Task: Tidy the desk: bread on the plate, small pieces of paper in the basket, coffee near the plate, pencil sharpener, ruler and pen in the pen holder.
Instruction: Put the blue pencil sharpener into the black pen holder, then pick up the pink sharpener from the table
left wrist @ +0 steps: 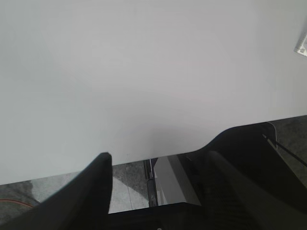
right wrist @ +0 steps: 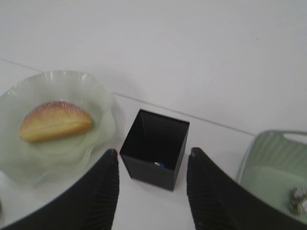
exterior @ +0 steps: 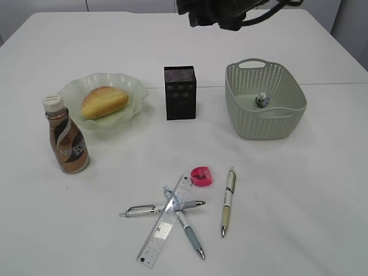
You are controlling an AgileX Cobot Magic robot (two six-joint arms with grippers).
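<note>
The bread (exterior: 103, 102) lies on the green plate (exterior: 131, 87). The coffee bottle (exterior: 68, 139) stands in front of the plate to the left. The black pen holder (exterior: 180, 92) stands mid-table; a small blue thing lies in its bottom (right wrist: 158, 164). A crumpled paper (exterior: 262, 100) lies in the basket (exterior: 241, 115). The pink pencil sharpener (exterior: 201, 175), the ruler (exterior: 165, 221) and three pens (exterior: 229, 201) (exterior: 187, 224) (exterior: 144, 210) lie at the front. My right gripper (right wrist: 152, 151) is open and empty above the pen holder (right wrist: 154, 148). My left gripper (left wrist: 158, 153) is open and empty over the table's edge.
The right arm (exterior: 221, 14) hangs at the top of the exterior view. The right wrist view shows the bread (right wrist: 53, 120) on the plate (right wrist: 96, 96) and the basket (right wrist: 268, 158). The ruler's tip (left wrist: 302, 44) shows in the left wrist view.
</note>
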